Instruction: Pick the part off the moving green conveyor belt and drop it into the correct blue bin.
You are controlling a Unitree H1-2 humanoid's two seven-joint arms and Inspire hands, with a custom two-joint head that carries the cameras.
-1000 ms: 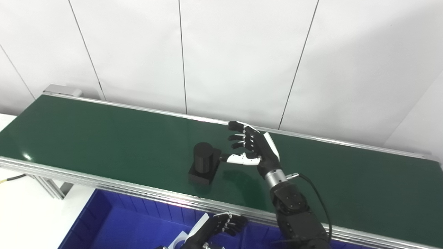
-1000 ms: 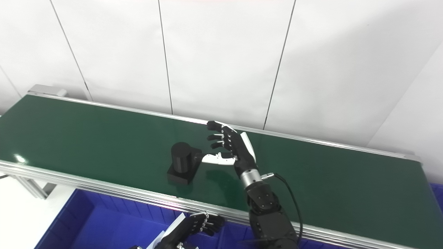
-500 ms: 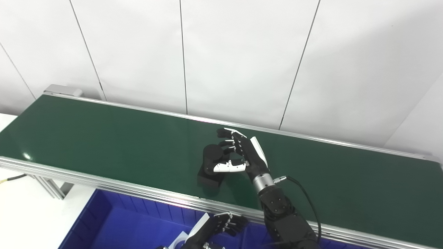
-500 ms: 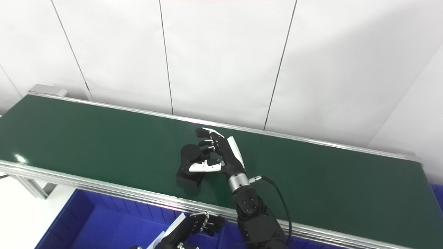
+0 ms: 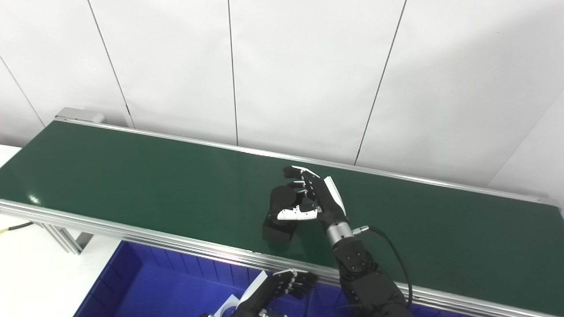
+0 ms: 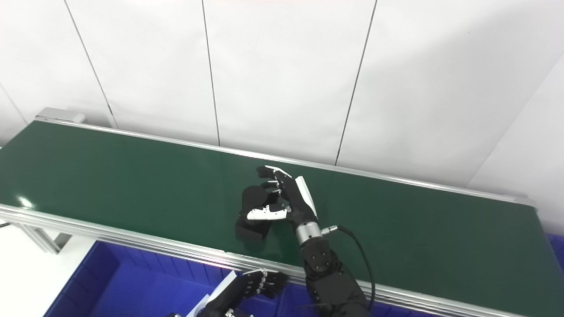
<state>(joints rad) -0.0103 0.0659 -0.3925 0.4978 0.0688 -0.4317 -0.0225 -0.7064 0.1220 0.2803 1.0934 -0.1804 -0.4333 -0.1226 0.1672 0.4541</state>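
While both head cameras take in the same scene, the right eye view reaches a little farther right, showing a sliver of blue past the right end of the green conveyor belt point(image 6: 132, 176), which the left eye view does not; the left eye view instead shows more of the white surface and a cable at the far left.

On the belt stands the part point(image 5: 280, 213), a black cylinder on a square black base, near the belt's near edge and about midway along it. The right hand point(image 5: 313, 197) reaches up over the belt from the lower right, palm turned left toward the part. Its dark fingers point(image 5: 296, 171) are still open beyond the far right side of the cylinder and its white thumb point(image 5: 296, 214) lies across the near side, so the hand is placed around the cylinder but not yet closed on it. The base appears to rest on the belt.

Below the belt's near rail, the left hand point(image 6: 257, 284) hangs over the blue bin point(image 6: 132, 286) with fingers loosely curled, holding nothing visible.
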